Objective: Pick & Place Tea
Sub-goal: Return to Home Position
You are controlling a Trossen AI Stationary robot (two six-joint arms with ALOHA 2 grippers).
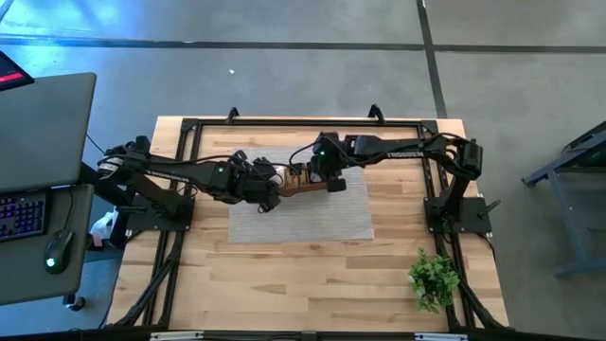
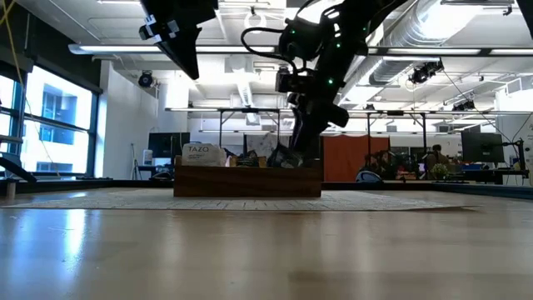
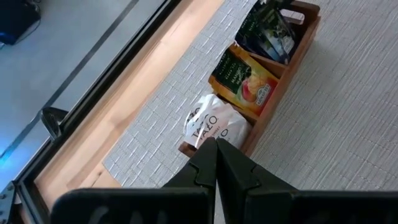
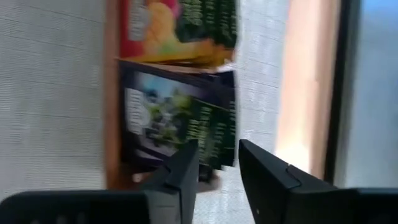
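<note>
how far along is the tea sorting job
Looks nearly done: white square sachets, yellow-and-green sachets and dark sachets sit in the three compartments of the brown wooden tray, and no loose sachet shows on the grey woven mat. Nothing is in hand: the left gripper is shut empty, the right gripper open over the dark ones. Probably the right gripper still has some work at the tray.

A grey woven mat (image 1: pixel 312 220) lies in the middle of the wooden tabletop (image 1: pixel 284 284), and a brown wooden tray (image 1: pixel 301 181) stands on it, with mat showing on all sides. A small green plant (image 1: pixel 434 279) stands near the right edge of the tabletop, well apart from the mat.
</note>
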